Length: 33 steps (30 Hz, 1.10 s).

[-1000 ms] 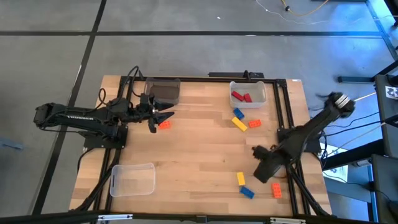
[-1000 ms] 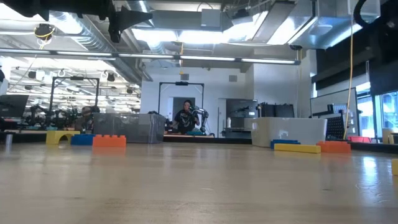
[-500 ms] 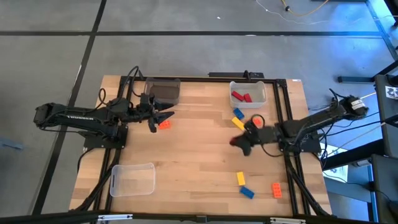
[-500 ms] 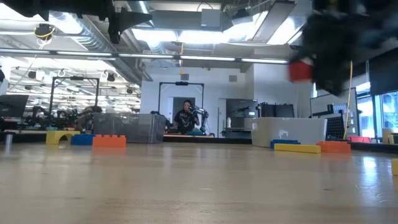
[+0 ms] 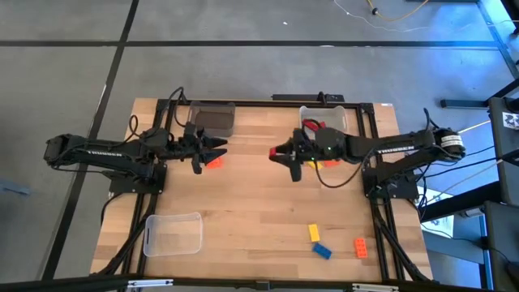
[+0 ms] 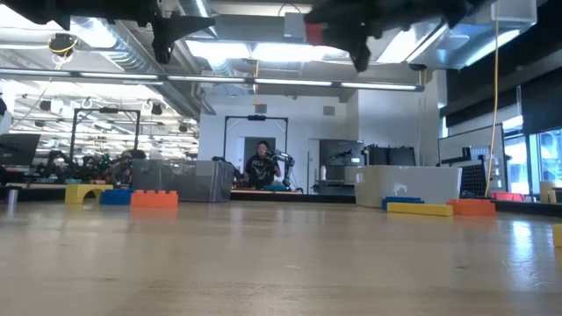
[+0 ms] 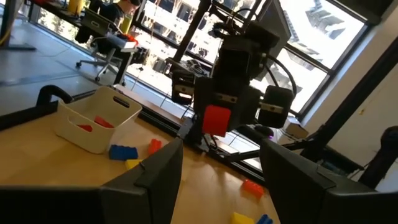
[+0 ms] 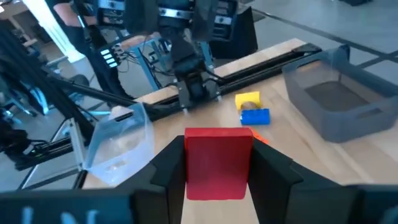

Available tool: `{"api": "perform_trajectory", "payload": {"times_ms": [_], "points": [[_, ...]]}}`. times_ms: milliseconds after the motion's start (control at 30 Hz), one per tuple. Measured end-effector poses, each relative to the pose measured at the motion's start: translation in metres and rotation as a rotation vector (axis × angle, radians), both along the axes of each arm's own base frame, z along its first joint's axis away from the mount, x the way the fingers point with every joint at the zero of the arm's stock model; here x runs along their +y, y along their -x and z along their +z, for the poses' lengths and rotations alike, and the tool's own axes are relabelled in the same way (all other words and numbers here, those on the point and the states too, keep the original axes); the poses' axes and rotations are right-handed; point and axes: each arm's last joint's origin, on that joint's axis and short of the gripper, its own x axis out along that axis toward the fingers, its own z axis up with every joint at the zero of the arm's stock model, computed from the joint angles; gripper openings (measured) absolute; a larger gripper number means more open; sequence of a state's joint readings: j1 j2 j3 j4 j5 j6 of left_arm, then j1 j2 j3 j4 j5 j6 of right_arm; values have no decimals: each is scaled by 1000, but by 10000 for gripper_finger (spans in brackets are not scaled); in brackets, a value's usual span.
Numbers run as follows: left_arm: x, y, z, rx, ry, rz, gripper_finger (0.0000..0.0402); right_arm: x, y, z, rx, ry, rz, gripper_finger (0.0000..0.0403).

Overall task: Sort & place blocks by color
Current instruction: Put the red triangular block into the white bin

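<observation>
1. My right gripper (image 5: 277,152) has swung from the table's right edge to mid-table, clenched on a red block (image 8: 218,162), past the clear bin (image 5: 340,130) holding reds.
2. My left gripper (image 5: 219,151) hovers spread above an orange block (image 5: 214,162) near the dark bin (image 5: 212,118).
3. Near the front-right corner I count three loose blocks: yellow (image 5: 314,233), blue (image 5: 323,250), orange (image 5: 360,246). Three bins in all, including the empty clear bin (image 5: 173,234).

I see two matte black jointed arms (image 5: 97,152), white lettering on the left, cables trailing from both.
</observation>
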<state>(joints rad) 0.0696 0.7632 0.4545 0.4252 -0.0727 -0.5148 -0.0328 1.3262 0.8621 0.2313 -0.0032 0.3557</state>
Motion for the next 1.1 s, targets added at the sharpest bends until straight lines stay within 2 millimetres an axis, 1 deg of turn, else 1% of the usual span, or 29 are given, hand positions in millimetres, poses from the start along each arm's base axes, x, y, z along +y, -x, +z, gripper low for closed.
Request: {"api": "perform_trajectory", "payload": {"times_ms": [100, 233, 667, 800, 867, 933, 1000, 1100], "points": [[0, 0, 0, 3, 0, 0, 206, -3, -5, -4, 10, -5, 3, 132], [0, 0, -1, 7, 0, 0, 206, -2, -7, -6, -6, -19, 22, 132], [0, 0, -1, 11, 1, 0, 206, -2, -7, -7, -5, -32, 30, 132], [-1, 0, -1, 13, 13, -33, 206, -4, -7, -7, 15, -36, -9, 132], [-1, 0, -1, 12, 19, -44, 206, -11, -7, -5, 65, -12, -63, 132], [-1, 0, -1, 13, 20, -41, 206, -25, -6, 1, 153, 28, -133, 132], [-1, 0, -1, 12, 21, -41, 206, -45, 0, 6, 284, 57, -224, 132], [-1, 0, -1, 12, 21, -41, 206, -81, 16, 13, 468, 95, -374, 132]]}}
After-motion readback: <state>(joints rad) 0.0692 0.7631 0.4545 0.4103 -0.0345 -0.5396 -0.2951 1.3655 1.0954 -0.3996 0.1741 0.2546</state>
